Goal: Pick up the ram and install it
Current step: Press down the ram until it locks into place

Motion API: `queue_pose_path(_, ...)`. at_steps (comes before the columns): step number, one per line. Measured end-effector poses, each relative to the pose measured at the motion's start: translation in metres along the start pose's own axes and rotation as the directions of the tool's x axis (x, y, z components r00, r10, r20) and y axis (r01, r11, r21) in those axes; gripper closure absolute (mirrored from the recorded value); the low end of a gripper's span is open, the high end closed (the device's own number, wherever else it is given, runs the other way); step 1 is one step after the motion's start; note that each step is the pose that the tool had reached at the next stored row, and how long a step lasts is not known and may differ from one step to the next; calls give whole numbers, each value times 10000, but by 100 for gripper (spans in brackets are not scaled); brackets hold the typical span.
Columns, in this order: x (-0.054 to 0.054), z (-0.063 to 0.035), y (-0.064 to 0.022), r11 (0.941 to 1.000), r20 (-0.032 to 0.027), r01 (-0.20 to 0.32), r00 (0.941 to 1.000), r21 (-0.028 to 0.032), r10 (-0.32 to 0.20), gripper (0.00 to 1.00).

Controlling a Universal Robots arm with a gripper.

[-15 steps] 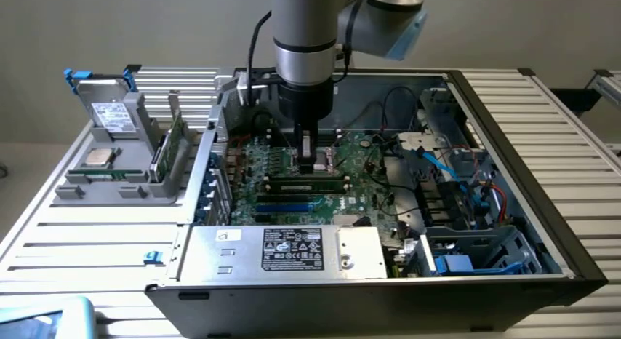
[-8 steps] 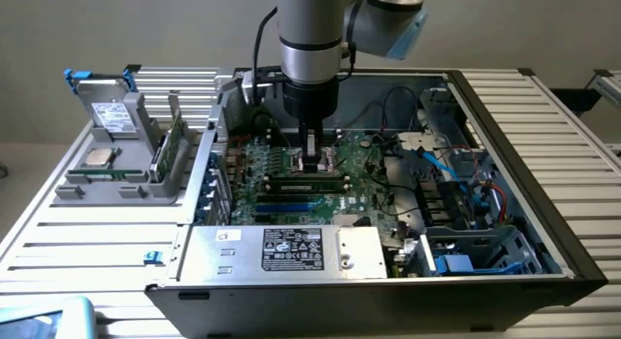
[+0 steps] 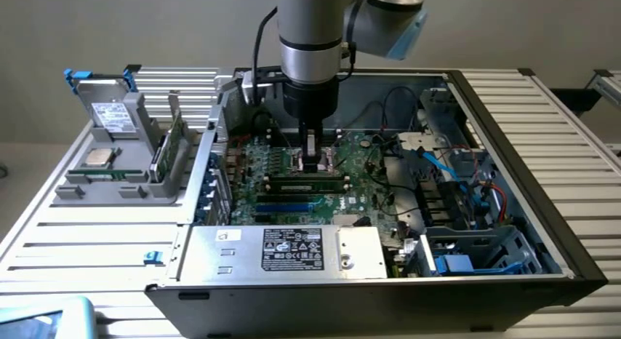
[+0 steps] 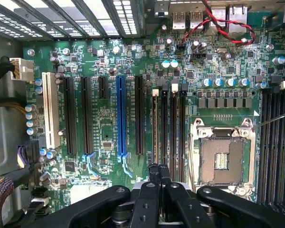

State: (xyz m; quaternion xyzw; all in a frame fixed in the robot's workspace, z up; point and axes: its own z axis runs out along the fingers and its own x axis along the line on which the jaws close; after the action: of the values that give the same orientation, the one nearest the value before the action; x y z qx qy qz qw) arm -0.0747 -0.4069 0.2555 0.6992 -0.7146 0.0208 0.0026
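1. The claw was closed, fingers pressed together, low over the motherboard inside the open computer case.
2. The ram lay in its slot, probably pushed down there to seat it.

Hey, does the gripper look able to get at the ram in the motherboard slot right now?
Probably yes. The shut gripper hangs just above the ram, the case is open on top, and nothing lies between them.
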Motion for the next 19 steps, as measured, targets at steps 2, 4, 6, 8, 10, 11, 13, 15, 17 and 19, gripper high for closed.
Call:
queue_pose_path(2,0,0,0,10000,0,0,10000,0,0,89)
queue_pose_path(4,0,0,0,10000,0,0,10000,0,0,89)
queue_pose_path(6,0,0,0,10000,-2,-56,10000,-2,56,89)
queue_pose_path(8,0,0,1,9994,-10,-352,9994,-11,352,89)
queue_pose_path(10,0,0,0,9978,-18,-664,9978,-21,664,89)
queue_pose_path(11,0,0,0,9966,-22,-820,9966,-26,820,89)
queue_pose_path(13,0,0,0,9936,-32,-1133,9936,-36,1133,89)
queue_pose_path(15,0,0,0,9901,-40,-1406,9901,-44,1406,89)
queue_pose_path(17,0,0,0,9857,-49,-1682,9857,-52,1682,89)
queue_pose_path(19,0,0,0,9806,-58,-1958,9806,-59,1957,89)
